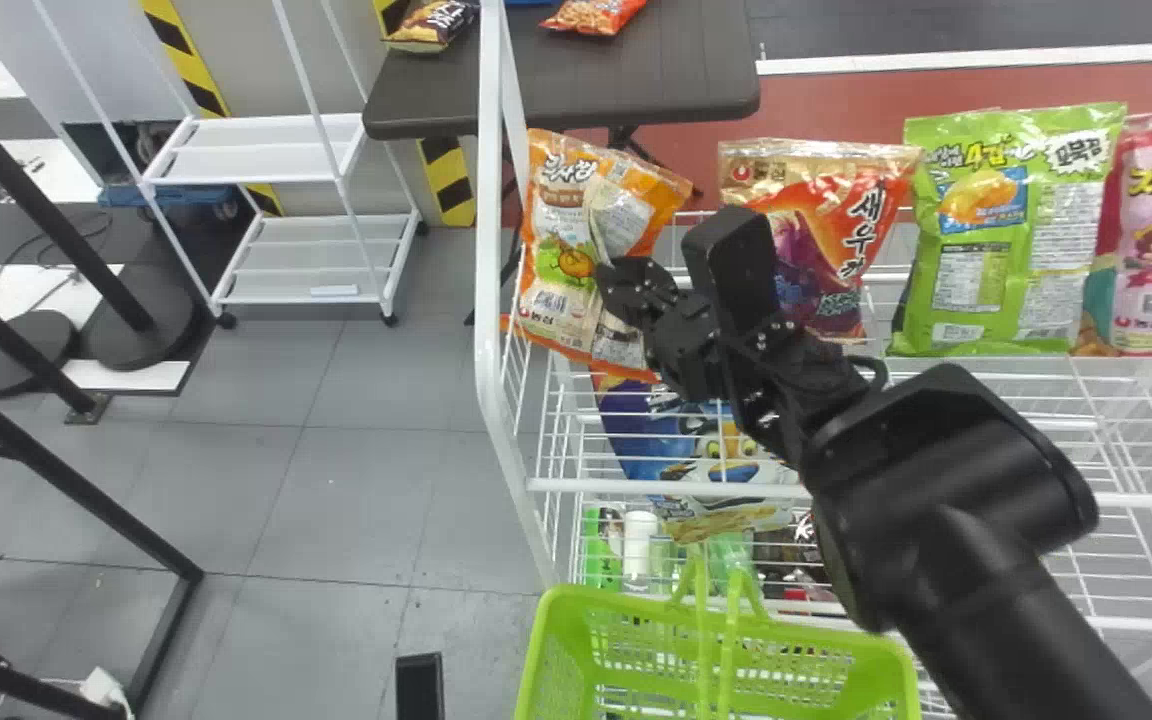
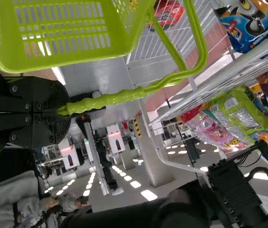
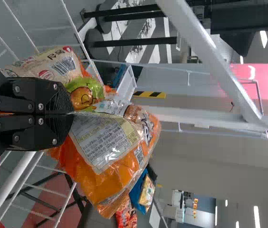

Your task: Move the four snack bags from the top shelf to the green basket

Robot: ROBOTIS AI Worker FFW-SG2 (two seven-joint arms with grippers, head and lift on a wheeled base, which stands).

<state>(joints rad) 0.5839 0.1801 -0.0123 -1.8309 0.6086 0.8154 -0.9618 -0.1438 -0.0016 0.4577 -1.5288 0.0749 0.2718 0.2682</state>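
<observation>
Above the left end of the white wire top shelf point(image 1: 561, 485), the right claw point(image 1: 626, 285) pinches the crinkly orange-and-cream snack bag point(image 1: 554, 250), near the white metal post point(image 1: 488, 250), with open floor beyond. A gap separates it from the red-and-tan bag point(image 1: 841, 200); the left claw point(image 2: 62, 114) grips the lime-green plastic basket's point(image 1: 636, 603) handle.

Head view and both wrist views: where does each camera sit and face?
Head view: on the head, facing forward and down to the shelf; right arm shows.
Left wrist view: on that wrist, facing past left gripper to green basket.
Right wrist view: on that wrist, facing past right gripper to orange bag.
Head view shares basket with left, bag with right.
</observation>
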